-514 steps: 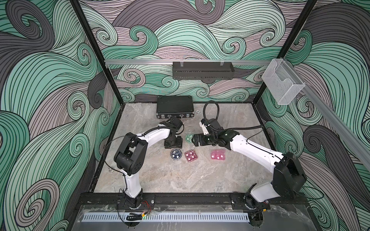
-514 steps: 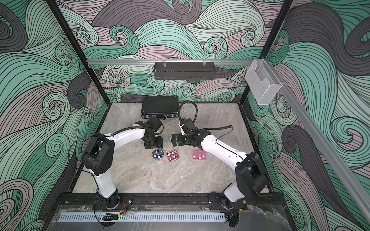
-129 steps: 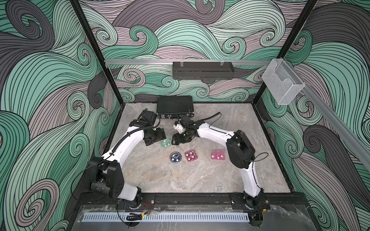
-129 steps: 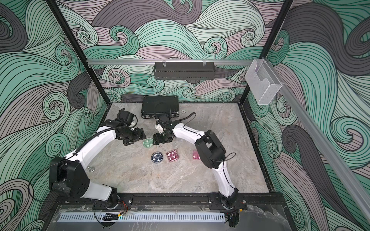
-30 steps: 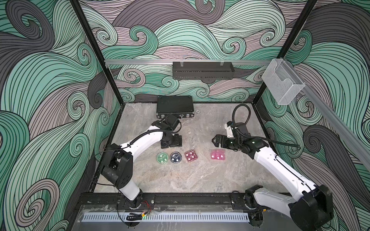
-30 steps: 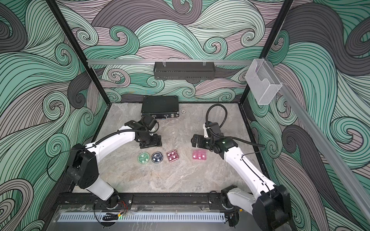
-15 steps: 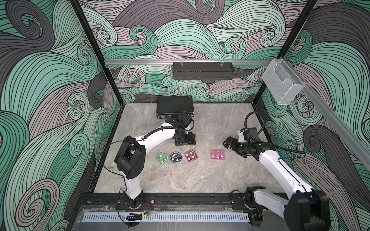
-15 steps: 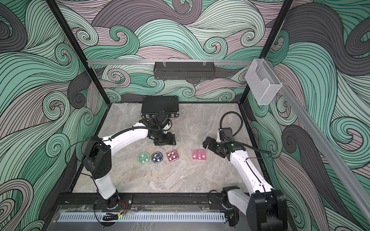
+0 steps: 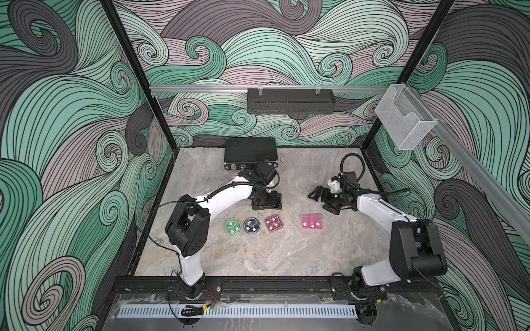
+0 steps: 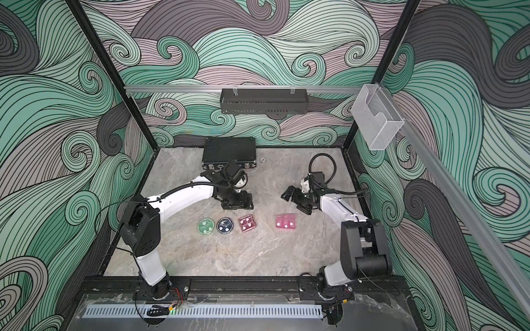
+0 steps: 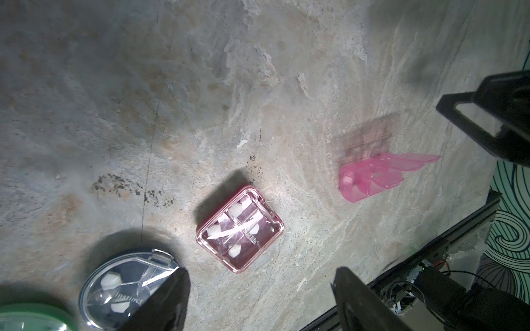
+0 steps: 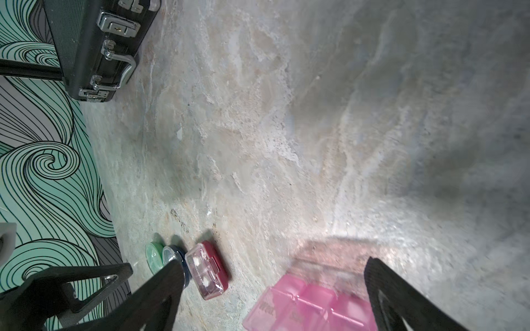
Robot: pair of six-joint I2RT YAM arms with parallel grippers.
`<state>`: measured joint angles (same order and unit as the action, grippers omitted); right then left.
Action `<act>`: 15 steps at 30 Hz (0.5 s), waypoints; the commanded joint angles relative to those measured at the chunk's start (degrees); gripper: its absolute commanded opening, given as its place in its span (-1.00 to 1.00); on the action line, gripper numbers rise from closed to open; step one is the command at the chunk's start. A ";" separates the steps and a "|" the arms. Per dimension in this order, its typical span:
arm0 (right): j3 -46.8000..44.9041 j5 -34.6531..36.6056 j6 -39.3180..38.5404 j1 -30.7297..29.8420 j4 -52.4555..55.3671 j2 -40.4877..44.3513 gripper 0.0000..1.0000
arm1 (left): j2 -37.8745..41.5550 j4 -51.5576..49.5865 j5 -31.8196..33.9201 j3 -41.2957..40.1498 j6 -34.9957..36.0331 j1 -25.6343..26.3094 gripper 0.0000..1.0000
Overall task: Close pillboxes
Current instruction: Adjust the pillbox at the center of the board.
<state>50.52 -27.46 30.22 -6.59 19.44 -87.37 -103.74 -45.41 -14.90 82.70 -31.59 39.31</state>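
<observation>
Left wrist view: light pink pillbox [image 11: 362, 180] lids raised, untouched.

Four pillboxes [image 9: 232, 226] [image 9: 251, 225] [image 9: 274, 223] [image 9: 312, 221], one briefcase [image 9: 250, 149]

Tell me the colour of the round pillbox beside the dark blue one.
The round pillbox is translucent green; it shows best in a top view.

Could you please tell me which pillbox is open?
The light pink pillbox: its lids stand up; the green, blue and dark pink ones are shut.
</observation>
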 commanded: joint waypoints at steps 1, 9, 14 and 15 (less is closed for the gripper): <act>1.49 -1.20 -1.43 -1.16 -1.16 -2.51 0.99 | 1.52 -0.82 -0.16 0.06 0.16 0.45 0.59; -0.59 -1.89 -2.14 -3.27 -1.67 -3.58 0.99 | 1.97 -1.28 0.31 -0.39 0.66 0.42 0.59; -2.95 -1.89 -2.35 -4.17 -1.56 -2.41 0.99 | 2.23 -0.66 0.22 -1.05 0.56 0.42 0.59; -3.50 -1.76 -2.31 -4.37 -1.47 -2.03 0.99 | 2.22 -0.65 0.22 -1.18 0.53 0.42 0.59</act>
<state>48.29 -28.69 28.86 -10.46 17.54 -91.13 -103.61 -45.39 -14.85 81.80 -31.51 39.31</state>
